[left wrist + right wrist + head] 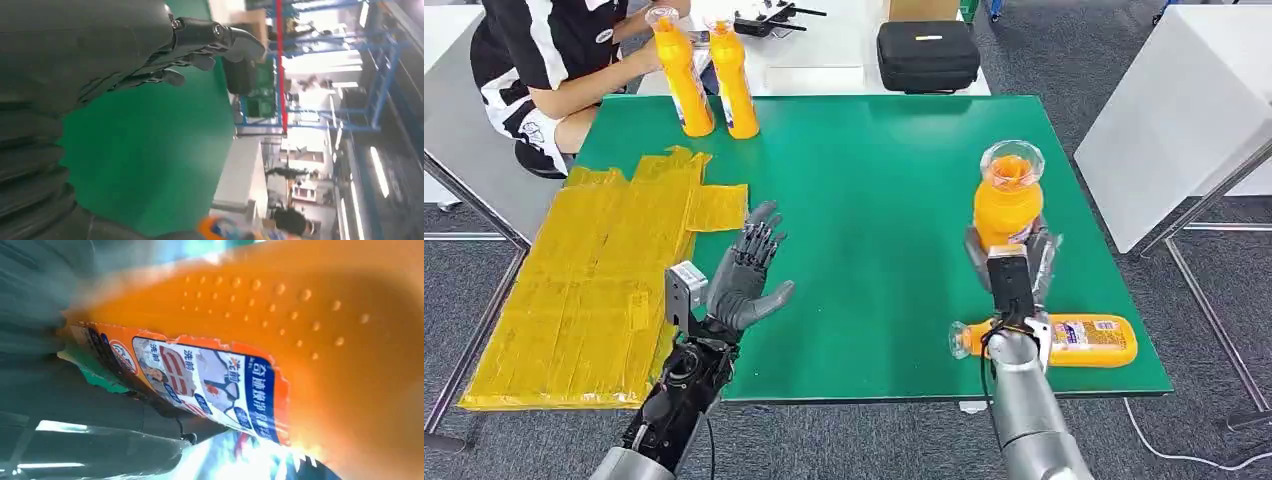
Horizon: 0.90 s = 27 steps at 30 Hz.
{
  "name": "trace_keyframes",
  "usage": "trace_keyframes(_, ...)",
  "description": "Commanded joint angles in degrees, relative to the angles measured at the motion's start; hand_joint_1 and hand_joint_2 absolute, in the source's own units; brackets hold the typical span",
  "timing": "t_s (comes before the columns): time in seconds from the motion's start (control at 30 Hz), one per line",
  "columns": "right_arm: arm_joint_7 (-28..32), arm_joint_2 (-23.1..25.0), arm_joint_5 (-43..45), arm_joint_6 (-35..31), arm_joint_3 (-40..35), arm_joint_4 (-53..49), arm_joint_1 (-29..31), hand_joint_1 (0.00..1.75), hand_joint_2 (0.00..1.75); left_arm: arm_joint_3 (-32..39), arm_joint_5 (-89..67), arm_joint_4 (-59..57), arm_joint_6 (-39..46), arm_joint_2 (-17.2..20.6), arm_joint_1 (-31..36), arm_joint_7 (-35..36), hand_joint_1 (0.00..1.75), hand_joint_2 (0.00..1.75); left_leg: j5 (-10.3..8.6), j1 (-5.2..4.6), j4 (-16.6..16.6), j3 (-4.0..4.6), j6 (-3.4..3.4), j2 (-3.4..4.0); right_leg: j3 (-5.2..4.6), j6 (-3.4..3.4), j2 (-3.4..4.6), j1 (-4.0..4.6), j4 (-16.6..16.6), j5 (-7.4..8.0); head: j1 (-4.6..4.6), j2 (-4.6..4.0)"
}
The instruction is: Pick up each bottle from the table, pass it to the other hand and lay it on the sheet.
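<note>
the right hand (1012, 262) gripped an upright orange bottle (1007, 200) above the right side of the green table (874, 200). the left hand (746, 272) waited with fingers spread and nothing in it, near the yellow sheet (594, 270). the handover looked next: bringing the bottle leftward to that hand. another bottle (1064, 340) lay at the near right edge.

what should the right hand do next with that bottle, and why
Probably carry the orange bottle leftward toward the left hand: the right hand holds it upright above the green table, while the left hand waits open and empty beside the yellow sheet.
</note>
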State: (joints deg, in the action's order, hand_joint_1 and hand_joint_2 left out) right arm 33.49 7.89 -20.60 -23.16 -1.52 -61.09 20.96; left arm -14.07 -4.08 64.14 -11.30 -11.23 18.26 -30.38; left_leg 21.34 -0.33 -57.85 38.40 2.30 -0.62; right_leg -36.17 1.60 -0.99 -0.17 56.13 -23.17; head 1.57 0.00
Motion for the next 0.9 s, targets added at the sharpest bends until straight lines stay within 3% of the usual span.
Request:
trace_keyframes(0.03,-2.02,3.48,3.41,4.86,-16.43,3.93,2.12,1.75,1.75,-8.71,-0.73,12.73,2.0,2.94,-2.76,2.55,0.0,1.75,0.42,0.04,-0.14,-0.57,-0.23,0.57,0.43,-0.07,0.62,0.02,0.1,-0.24,0.02,0.0)
trace_keyframes(0.13,-2.46,4.1,3.85,6.46,-18.41,5.31,3.07,1.75,1.75,-9.13,-0.46,14.1,2.54,3.46,-3.28,2.62,0.0,1.75,0.13,0.05,0.01,-0.16,-0.15,0.26,0.07,-0.05,0.31,0.03,-0.02,-0.05,0.0,0.0)
trace_keyframes(0.2,-2.68,4.14,4.04,10.56,-20.98,5.7,3.45,1.75,1.75,-9.01,-0.71,14.38,3.35,3.71,-3.4,2.62,0.0,1.75,0.32,0.08,-0.07,-0.49,-0.23,0.4,0.38,-0.08,0.47,0.05,0.03,-0.21,0.0,0.0)
trace_keyframes(0.4,-4.04,4.28,6.8,17.76,-23.65,5.85,3.2,1.75,1.75,-8.88,-1.15,13.89,4.0,3.81,-3.89,2.2,0.0,1.75,0.24,0.07,0.01,-0.41,-0.21,0.29,0.34,-0.1,0.36,0.05,-0.03,-0.18,0.0,0.0)
trace_keyframes(0.73,-3.84,4.26,6.71,18.96,-25.66,6.95,3.56,1.75,1.75,-8.94,-1.23,12.27,3.72,3.8,-2.72,1.79,0.0,1.75,0.1,0.05,0.04,-0.17,-0.15,0.08,0.13,-0.09,0.15,0.04,-0.05,-0.1,0.0,0.0)
trace_keyframes(0.77,-3.84,4.26,6.71,18.96,-25.66,6.95,3.56,1.75,1.75,-8.94,-1.23,12.27,3.72,3.8,-2.72,1.79,0.0,1.75,0.32,0.09,-0.04,-0.59,-0.27,0.17,0.56,-0.12,0.26,0.06,0.02,-0.31,0.0,0.0)
trace_keyframes(0.9,-3.84,4.26,6.71,18.96,-25.66,6.95,3.56,1.75,1.75,-8.94,-1.23,12.27,3.72,3.8,-2.72,1.79,0.0,1.75,0.15,0.07,0.01,-0.26,-0.17,0.09,0.22,-0.09,0.16,0.05,-0.03,-0.15,0.0,0.0)
